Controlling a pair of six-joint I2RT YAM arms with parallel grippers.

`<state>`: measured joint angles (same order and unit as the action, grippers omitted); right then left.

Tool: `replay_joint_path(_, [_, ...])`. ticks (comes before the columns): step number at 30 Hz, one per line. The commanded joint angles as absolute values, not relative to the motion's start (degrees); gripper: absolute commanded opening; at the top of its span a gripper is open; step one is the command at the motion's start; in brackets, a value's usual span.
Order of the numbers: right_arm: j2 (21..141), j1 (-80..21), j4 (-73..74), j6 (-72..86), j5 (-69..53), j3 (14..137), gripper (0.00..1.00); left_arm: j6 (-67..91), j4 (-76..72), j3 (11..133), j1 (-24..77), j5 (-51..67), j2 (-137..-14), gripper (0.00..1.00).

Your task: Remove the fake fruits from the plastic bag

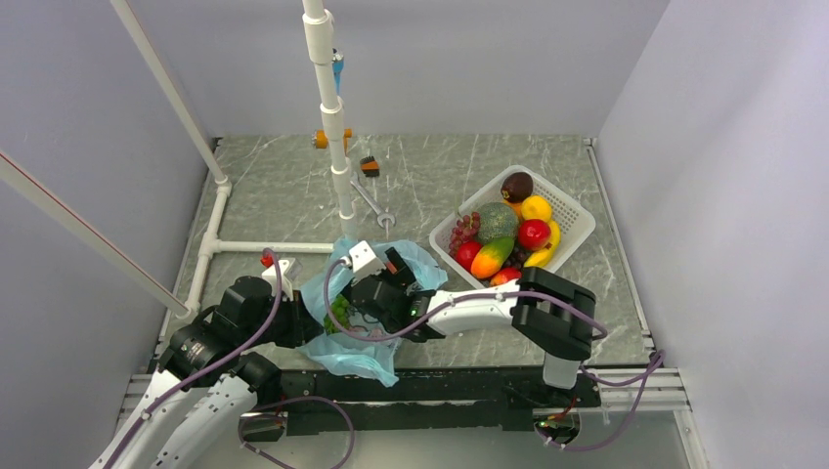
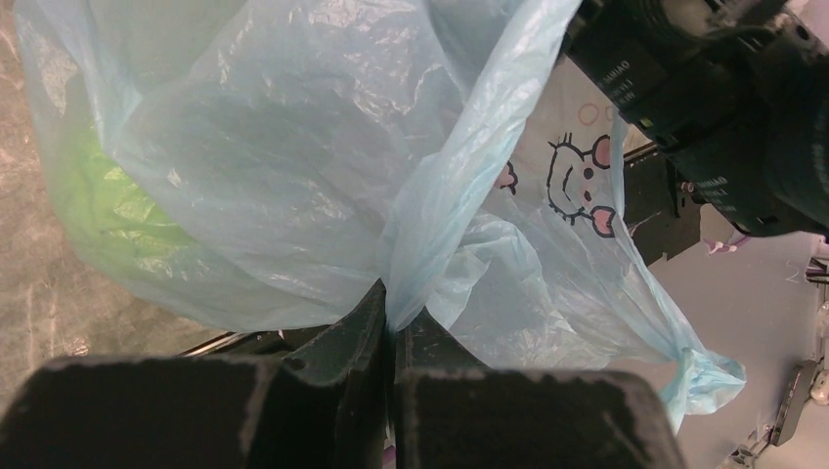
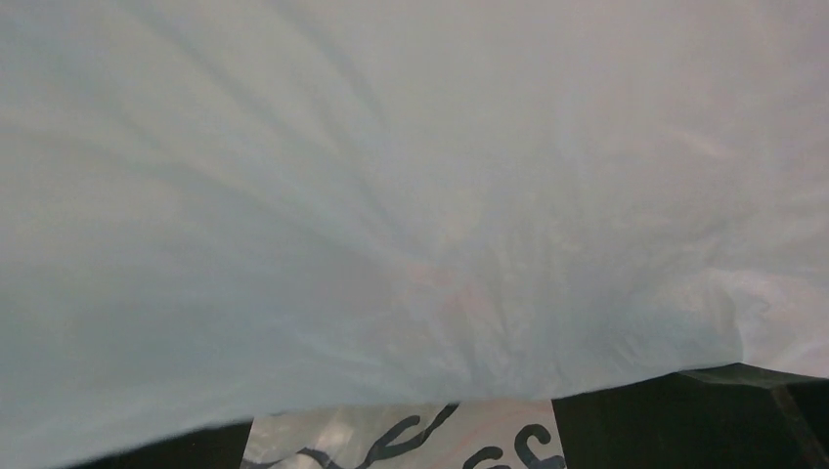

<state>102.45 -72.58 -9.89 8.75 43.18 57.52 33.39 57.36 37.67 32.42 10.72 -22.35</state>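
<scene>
up close, left gripper [image 2: 393, 311] pinches bag [image 2: 293, 176] (unseen overhead)

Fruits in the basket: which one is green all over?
The round melon in the middle of the white basket. The long mango in front of it is only half green, half orange.

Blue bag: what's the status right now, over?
Left fingers pinched shut on the plastic bag. Right fingers under plastic, open. Green fruit inside, showing through the film.
</scene>
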Motion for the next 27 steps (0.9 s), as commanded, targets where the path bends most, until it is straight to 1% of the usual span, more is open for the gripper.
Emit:
replay_joint_path(1, [103.54, -69.94, -12.89, 10.39, 43.04, 58.71, 0.99, 32.45, 55.77, 37.62, 32.22, 11.43, -22.43, 0.10])
replay_joint_path(9, [106.51, -66.29, -11.90, 12.94, 40.80, 59.01, 0.99, 32.51, 55.70, 37.62, 32.18, 11.40, -22.55, 0.09])
replay_joint_path(16, [108.31, -65.79, -11.43, 13.55, 39.82, 59.77, 0.92, 32.51, 55.81, 37.62, 32.25, 11.30, -22.50, 0.10])
replay_joint_path(20, [109.19, -65.44, -10.17, 14.05, 39.71, 60.55, 0.84, 32.57, 55.77, 37.62, 32.20, 11.25, -22.35, 0.10])
replay_joint_path(23, [108.48, -65.39, -10.14, 14.13, 37.72, 60.36, 0.71, 32.51, 55.74, 37.62, 32.25, 11.34, -22.60, 0.10])
replay_joint_path(26, [107.29, -65.61, -10.76, 14.44, 35.84, 59.39, 0.61, 32.45, 55.77, 37.62, 32.21, 11.40, -22.62, 0.10])
replay_joint_path(27, [106.99, -65.62, -10.42, 14.62, 35.47, 59.46, 0.54, 32.39, 55.76, 37.62, 32.20, 11.42, -22.65, 0.10])
